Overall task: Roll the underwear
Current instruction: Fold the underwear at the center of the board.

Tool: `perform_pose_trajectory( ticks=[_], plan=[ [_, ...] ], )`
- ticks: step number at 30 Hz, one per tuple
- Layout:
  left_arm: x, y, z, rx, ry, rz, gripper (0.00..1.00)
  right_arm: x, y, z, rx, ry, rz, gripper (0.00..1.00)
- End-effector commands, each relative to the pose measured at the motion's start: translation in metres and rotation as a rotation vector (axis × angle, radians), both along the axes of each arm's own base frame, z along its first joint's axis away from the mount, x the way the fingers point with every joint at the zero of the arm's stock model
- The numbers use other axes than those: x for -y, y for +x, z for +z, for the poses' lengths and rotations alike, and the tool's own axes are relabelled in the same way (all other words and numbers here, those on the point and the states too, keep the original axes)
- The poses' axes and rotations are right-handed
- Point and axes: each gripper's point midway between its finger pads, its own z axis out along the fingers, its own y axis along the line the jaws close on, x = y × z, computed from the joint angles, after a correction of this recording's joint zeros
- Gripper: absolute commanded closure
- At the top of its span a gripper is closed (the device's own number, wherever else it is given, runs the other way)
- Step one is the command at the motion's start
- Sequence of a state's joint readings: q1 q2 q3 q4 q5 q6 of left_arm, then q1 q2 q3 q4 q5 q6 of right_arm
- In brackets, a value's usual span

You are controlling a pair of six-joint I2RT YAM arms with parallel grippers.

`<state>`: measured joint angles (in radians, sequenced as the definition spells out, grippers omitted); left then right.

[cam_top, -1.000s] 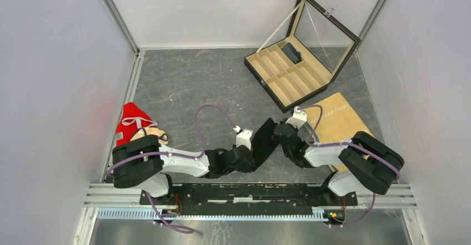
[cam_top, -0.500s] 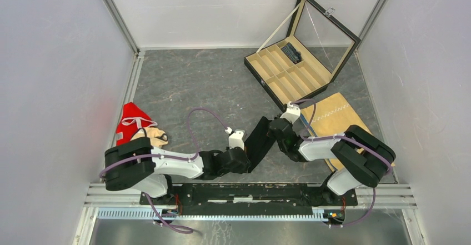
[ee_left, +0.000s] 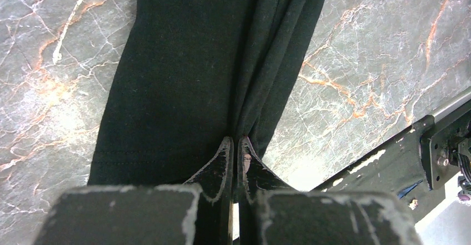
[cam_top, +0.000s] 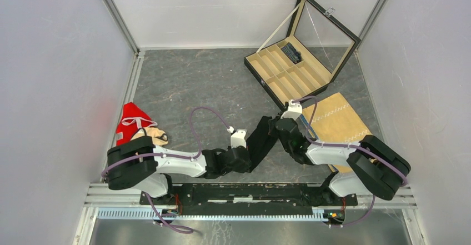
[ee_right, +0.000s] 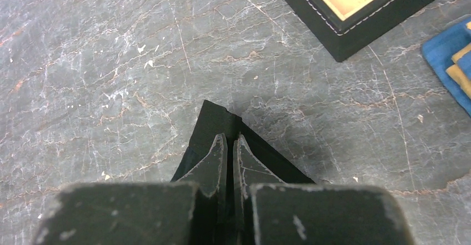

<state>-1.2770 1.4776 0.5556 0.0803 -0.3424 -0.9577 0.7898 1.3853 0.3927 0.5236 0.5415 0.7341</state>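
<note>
Black underwear (cam_top: 260, 143) spans the gap between two clenched grippers: the left gripper (ee_left: 234, 145) grasps its near end, the right gripper (ee_right: 229, 140) pinches its far corner.

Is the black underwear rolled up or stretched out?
Stretched out, not rolled: the black underwear runs as a long strip between the left gripper and right gripper, each shut on one end.

Plain black underwear (cam_top: 260, 140), a grey table (cam_top: 194, 84) veined orange, a black box (cam_top: 266, 88) lined tan, a tan cloth (cam_top: 339, 117) stitched with white zigzag.
</note>
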Motion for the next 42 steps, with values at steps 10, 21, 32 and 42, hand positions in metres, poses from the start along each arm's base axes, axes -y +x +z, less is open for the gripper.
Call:
perform_pose_trajectory(
  ticks=[10, 21, 32, 42],
  plan=[
    [-0.094, -0.031, -0.071, -0.122, 0.411, -0.013, 0.98, 0.028, -0.024, -0.007, -0.028, -0.022, -0.069, 0.95],
    [-0.092, -0.03, -0.072, -0.121, 0.415, -0.02, 0.98, 0.036, -0.048, -0.023, -0.094, -0.047, -0.077, 0.85],
    [-0.092, -0.03, -0.073, -0.123, 0.42, -0.026, 0.98, 0.059, -0.058, -0.029, -0.108, -0.112, -0.136, 0.79],
    [-0.098, -0.032, -0.074, -0.126, 0.434, -0.027, 0.98, 0.075, -0.062, -0.042, -0.123, -0.19, -0.165, 0.82]
  ],
)
